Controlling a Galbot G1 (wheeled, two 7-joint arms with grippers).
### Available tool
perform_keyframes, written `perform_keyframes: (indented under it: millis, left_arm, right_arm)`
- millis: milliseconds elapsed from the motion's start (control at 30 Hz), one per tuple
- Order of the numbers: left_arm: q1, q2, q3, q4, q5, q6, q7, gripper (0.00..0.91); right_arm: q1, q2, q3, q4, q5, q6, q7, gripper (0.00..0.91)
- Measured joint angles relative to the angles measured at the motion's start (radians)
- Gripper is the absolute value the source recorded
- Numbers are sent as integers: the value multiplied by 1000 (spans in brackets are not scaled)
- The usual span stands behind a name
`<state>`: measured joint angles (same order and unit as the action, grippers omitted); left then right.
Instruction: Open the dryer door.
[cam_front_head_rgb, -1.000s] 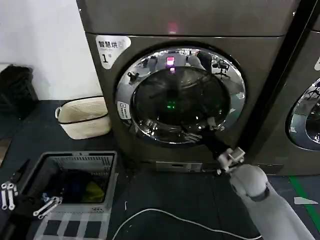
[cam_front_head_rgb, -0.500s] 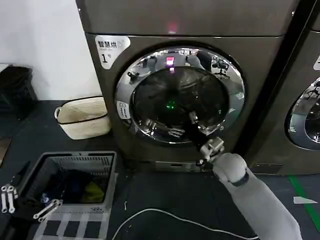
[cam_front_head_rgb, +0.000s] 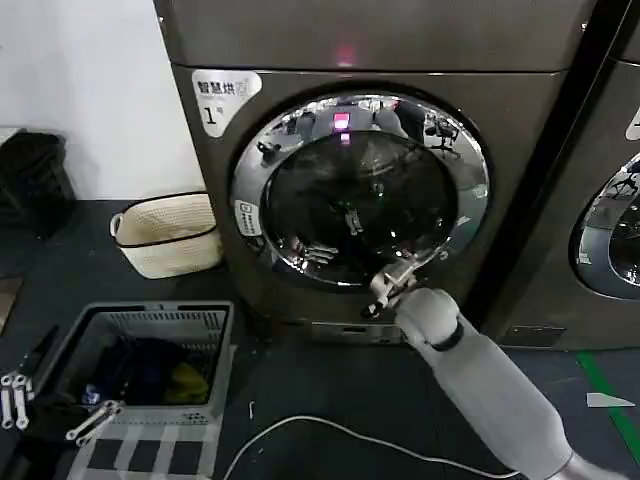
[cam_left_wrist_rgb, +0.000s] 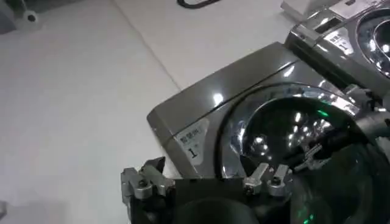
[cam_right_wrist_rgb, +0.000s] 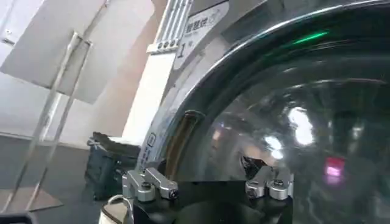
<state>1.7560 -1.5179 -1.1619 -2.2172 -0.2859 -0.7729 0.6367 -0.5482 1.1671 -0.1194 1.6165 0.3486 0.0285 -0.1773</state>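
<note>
The dryer door (cam_front_head_rgb: 360, 190) fills the upper centre of the head view, shut flush with its machine. The right gripper (cam_front_head_rgb: 352, 222) sits in front of its dark glass, low and central — fingers apart. The left gripper (cam_left_wrist_rgb: 207, 182) hovers away — fingers spread.

My right arm stretches forward and up, grey forearm angled toward the left, rounded wrist bent just behind my right gripper (cam_front_head_rgb: 385, 287). The claw points ahead and slightly up; its fingers (cam_right_wrist_rgb: 149, 184) sit spread apart, nothing between them. My left gripper (cam_left_wrist_rgb: 207, 182) hangs raised and off to the side, fingers parted too, holding nothing.
</note>
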Motion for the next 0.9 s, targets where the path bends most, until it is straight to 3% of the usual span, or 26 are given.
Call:
perform_keyframes:
  millis: [900]
  left_arm:
    - [27, -26, -10, -17, 9, -7, 0, 907]
  right_arm:
    - [105, 136, -71, -163, -20, 39, -49, 907]
